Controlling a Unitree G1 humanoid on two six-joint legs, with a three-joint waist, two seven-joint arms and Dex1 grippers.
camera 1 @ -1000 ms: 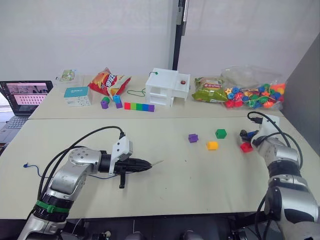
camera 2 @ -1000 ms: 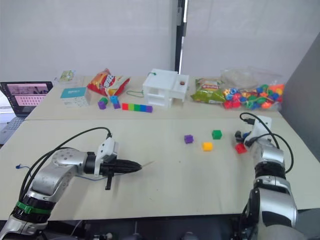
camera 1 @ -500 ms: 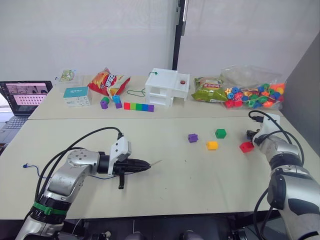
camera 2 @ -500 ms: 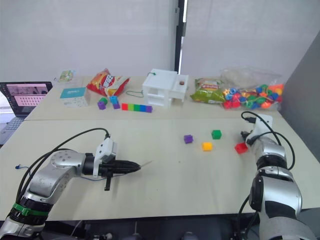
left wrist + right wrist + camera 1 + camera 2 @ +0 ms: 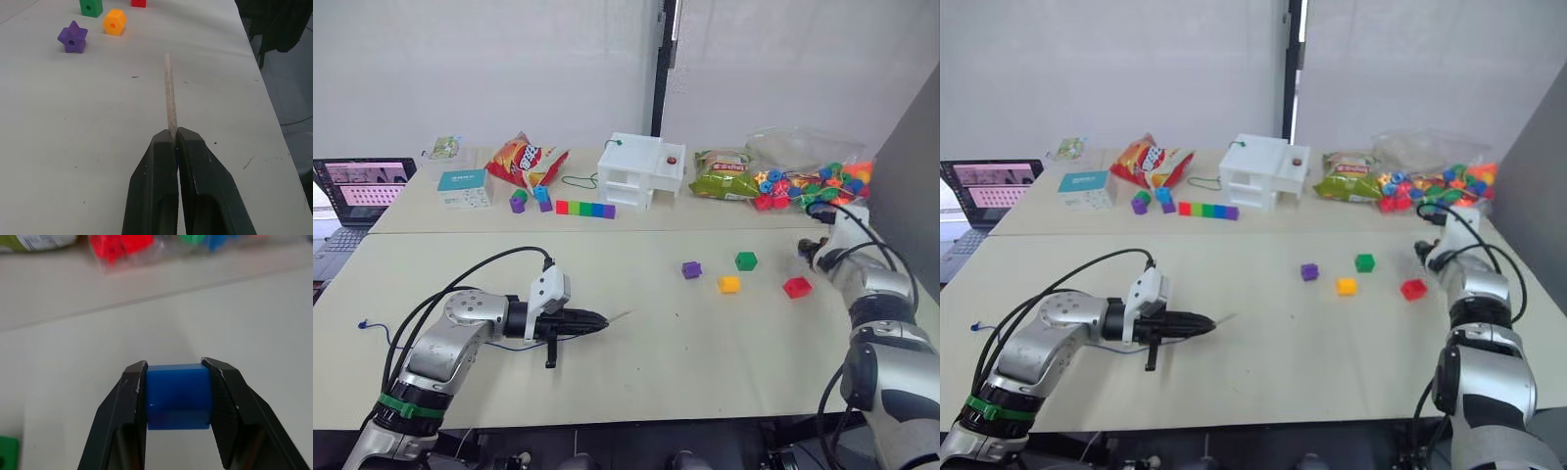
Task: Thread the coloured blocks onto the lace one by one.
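Broadly, two pale matte tables [image 5: 636, 323] butt together, the near one scuffed with small dark specks. On the far one sit a white boxy model house [image 5: 641, 169], crinkled snack bags [image 5: 527, 157], a clear bag of glossy beads [image 5: 813, 186] and a bar [image 5: 585, 209] of fused coloured segments.

On the near table lie four plastic blocks, each with a hole: a green [image 5: 745, 260] cube, a red [image 5: 796, 287] one, a yellow-orange [image 5: 729, 284] hexagon-like piece and a purple [image 5: 691, 269] star shape.

Low over the near table, the left gripper [image 5: 175, 142] has its smooth black fingers pressed together on the lace's stiff, pale, rough-looking tip [image 5: 169, 98], which juts out straight. The lace [image 5: 374, 326] itself is thin and dark, partly hidden behind the arm; a short curl shows by the table's left edge and another stretch beneath the gripper.

By the table's right side, the right gripper [image 5: 177, 382] pinches the blue block [image 5: 178, 395] between its two fingers; its hole is not visible.
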